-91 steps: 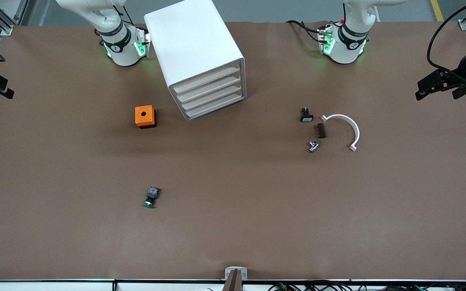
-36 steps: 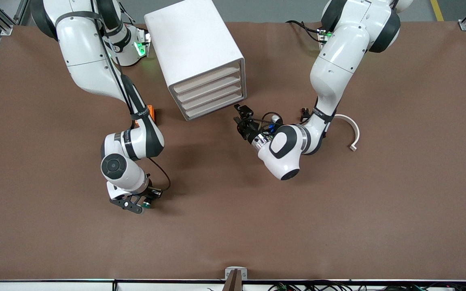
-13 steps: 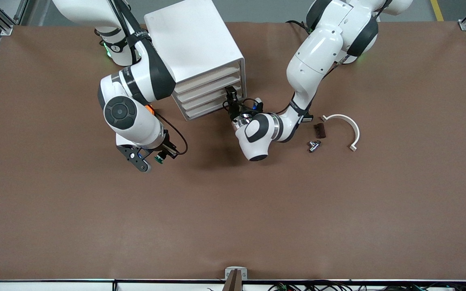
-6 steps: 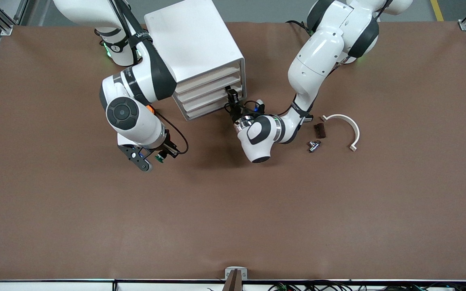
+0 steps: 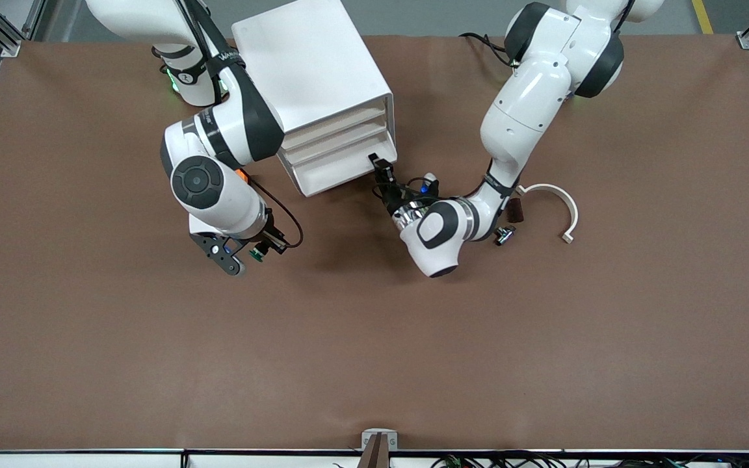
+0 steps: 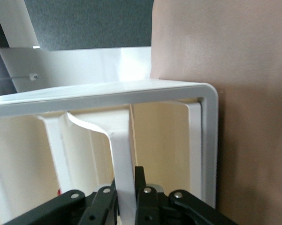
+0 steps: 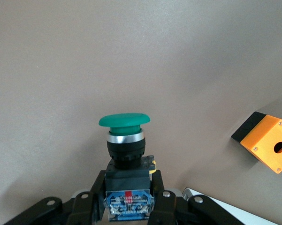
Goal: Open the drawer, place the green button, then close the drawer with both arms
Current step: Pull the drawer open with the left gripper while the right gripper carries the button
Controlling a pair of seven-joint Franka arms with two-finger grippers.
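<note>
Gripping the front lip of a drawer (image 5: 335,170), the left tool (image 5: 381,170) sits at the 4 o'clock corner of the white cabinet (image 5: 309,71) in the front view. Its fingers (image 6: 103,206) are pinched narrow on the thin white lip. The drawer is one of the lower ones, I can't tell which, and it sticks partly out of the cabinet with the tray floor showing.

The right tool (image 5: 244,252) is up over bare desk (image 5: 374,364), about 7 o'clock from the cabinet. It is clamped on the black body of the button (image 5: 257,252), green cap (image 7: 124,121) pointing away from the wrist. The orange box (image 7: 267,143) is on the desk beside the cabinet, mostly hidden by the right arm in the front view.

A white arc piece (image 5: 553,205), brown block (image 5: 515,209) and small metal part (image 5: 503,235) lie at 4 o'clock from the cabinet, toward the left arm's end.
</note>
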